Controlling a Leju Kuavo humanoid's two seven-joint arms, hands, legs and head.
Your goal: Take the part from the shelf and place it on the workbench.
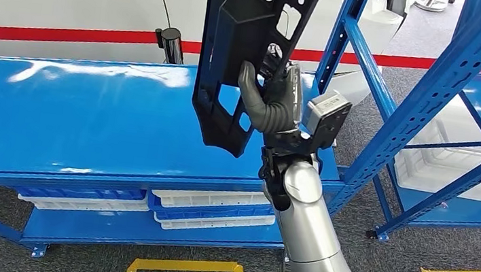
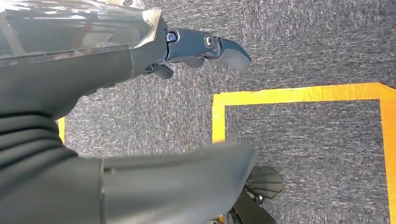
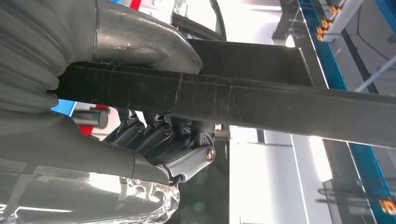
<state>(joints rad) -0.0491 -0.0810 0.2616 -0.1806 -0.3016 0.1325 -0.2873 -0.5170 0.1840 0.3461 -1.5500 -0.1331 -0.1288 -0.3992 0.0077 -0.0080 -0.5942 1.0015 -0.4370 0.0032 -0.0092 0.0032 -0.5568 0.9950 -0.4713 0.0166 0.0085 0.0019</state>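
The part (image 1: pixel 244 47) is a long black plastic panel with cut-outs, held upright in the air over the right end of the blue workbench (image 1: pixel 75 124). My right hand (image 1: pixel 273 98) grips it near its lower half, thumb on the front face, fingers behind. In the right wrist view the part (image 3: pixel 280 102) runs as a dark bar across the picture, clamped between the thumb (image 3: pixel 140 42) and the fingers (image 3: pixel 159 135). My left hand (image 2: pixel 205 49) hangs over the carpet floor, its fingers apart with nothing in them.
A blue shelf rack (image 1: pixel 447 98) stands to the right, with a white bin (image 1: pixel 446 166) on its low level. White and blue trays (image 1: pixel 209 211) lie under the workbench. A black post (image 1: pixel 172 42) stands behind the bench. Yellow tape (image 1: pixel 185 266) marks the floor.
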